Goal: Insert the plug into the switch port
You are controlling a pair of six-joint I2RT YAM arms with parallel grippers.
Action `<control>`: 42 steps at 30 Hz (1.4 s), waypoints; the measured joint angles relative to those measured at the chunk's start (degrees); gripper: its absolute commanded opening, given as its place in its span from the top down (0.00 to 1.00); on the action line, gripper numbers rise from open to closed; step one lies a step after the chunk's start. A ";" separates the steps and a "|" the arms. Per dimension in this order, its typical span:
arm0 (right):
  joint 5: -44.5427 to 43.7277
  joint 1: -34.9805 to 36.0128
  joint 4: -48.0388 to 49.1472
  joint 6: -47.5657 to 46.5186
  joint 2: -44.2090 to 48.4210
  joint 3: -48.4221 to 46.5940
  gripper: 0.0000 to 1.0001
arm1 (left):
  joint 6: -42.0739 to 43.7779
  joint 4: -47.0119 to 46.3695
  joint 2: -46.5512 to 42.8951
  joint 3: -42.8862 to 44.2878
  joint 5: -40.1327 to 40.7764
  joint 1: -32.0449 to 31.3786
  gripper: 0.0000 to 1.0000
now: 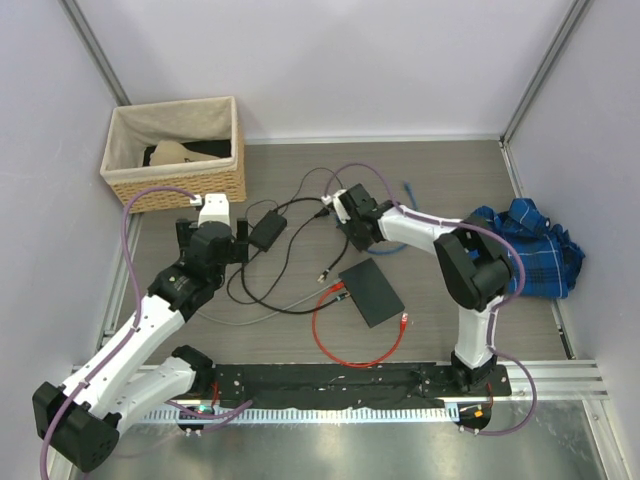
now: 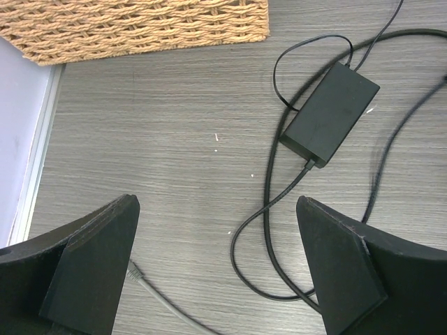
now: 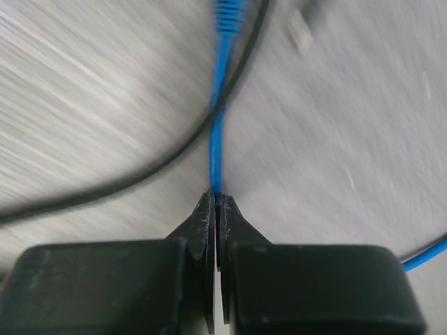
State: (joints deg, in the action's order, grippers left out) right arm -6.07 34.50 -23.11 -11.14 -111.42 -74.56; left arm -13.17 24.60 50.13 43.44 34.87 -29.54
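Note:
The switch (image 1: 371,291) is a flat dark box lying on the table in the middle of the top view. My right gripper (image 3: 217,199) is shut on a blue cable (image 3: 216,132), whose blue plug (image 3: 228,14) sticks out ahead of the fingertips. In the top view this gripper (image 1: 340,214) is low over the table, behind and to the left of the switch. My left gripper (image 2: 220,269) is open and empty above bare table. In the top view it (image 1: 212,232) is left of the black power brick (image 1: 267,232).
A wicker basket (image 1: 175,150) stands at the back left. A blue cloth (image 1: 530,245) lies at the right. A red cable (image 1: 345,350) loops in front of the switch. Black cords (image 2: 272,195) run from the power brick (image 2: 328,115). A grey cable's plug (image 2: 134,271) lies by my left finger.

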 measured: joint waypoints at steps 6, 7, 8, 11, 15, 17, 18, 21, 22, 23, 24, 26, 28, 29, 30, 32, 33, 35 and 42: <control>-4.33 -4.90 -5.53 4.24 8.28 6.78 0.99 | -0.04 0.00 -0.02 0.00 -0.50 0.00 0.00; -4.92 -5.66 -6.14 4.83 9.75 6.88 0.99 | -0.04 0.02 -0.02 0.00 -0.66 0.00 0.00; -5.44 -6.16 -6.43 5.35 11.23 6.88 0.99 | -0.07 0.00 -0.02 0.00 -0.79 0.00 0.00; -6.10 -6.19 -6.73 6.99 15.89 6.86 0.99 | -0.09 0.02 -0.13 0.00 -1.11 0.00 0.00; -5.07 -5.75 -7.02 9.33 21.33 6.86 0.96 | -0.31 0.07 -0.68 0.00 -1.64 0.00 0.00; -4.68 -5.68 -6.88 10.58 22.84 7.04 0.75 | -0.42 0.02 -1.18 0.00 -2.01 0.00 0.00; -4.70 -5.68 -6.84 11.28 23.34 7.28 0.70 | -0.55 0.04 -1.33 0.00 -2.12 0.00 0.00; -4.85 -5.70 -6.64 13.11 22.95 8.11 0.57 | -1.27 0.07 -1.46 0.00 -2.62 0.00 0.00; -4.70 -5.81 -6.60 13.57 22.36 8.31 0.55 | -1.40 0.09 -1.46 0.00 -2.80 0.00 0.00; -4.55 -5.97 -6.49 14.21 21.44 8.37 0.52 | -1.46 0.09 -1.49 0.00 -2.95 0.00 0.00; -4.31 -6.10 -6.34 14.67 20.59 8.37 0.52 | -1.49 0.09 -1.51 0.00 -3.04 0.00 0.00; -4.09 -6.62 -5.14 15.91 18.05 8.37 0.52 | -1.53 0.09 -1.51 0.00 -3.04 0.00 0.00; -4.07 -7.17 -3.87 16.81 15.26 8.33 0.52 | -1.53 0.09 -1.51 0.00 -3.04 0.00 0.00; -4.09 -7.39 -3.32 17.29 13.64 8.24 0.52 | -1.55 0.09 -1.51 0.00 -3.06 0.00 0.00; -4.20 -7.65 -2.78 17.64 12.00 8.17 0.52 | -1.55 0.09 -1.51 0.00 -3.06 0.00 0.00; -4.52 -7.93 -1.88 18.18 9.09 7.91 0.52 | -1.55 0.07 -1.51 0.00 -3.04 0.00 0.00; -4.66 -8.09 -1.36 18.45 7.96 7.87 0.52 | -1.55 0.09 -1.51 0.00 -3.04 0.00 0.00; -5.03 -8.44 -0.79 18.67 6.40 7.67 0.52 | -1.55 0.09 -1.53 0.00 -3.04 0.00 0.00; -4.90 -9.62 2.56 18.88 3.58 5.57 0.56 | -1.53 0.09 -1.53 0.00 -3.06 0.00 0.00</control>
State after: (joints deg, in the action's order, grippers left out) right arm -10.96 24.88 -20.56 7.75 -107.83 -68.99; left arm -14.70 24.69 48.60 43.44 31.81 -29.54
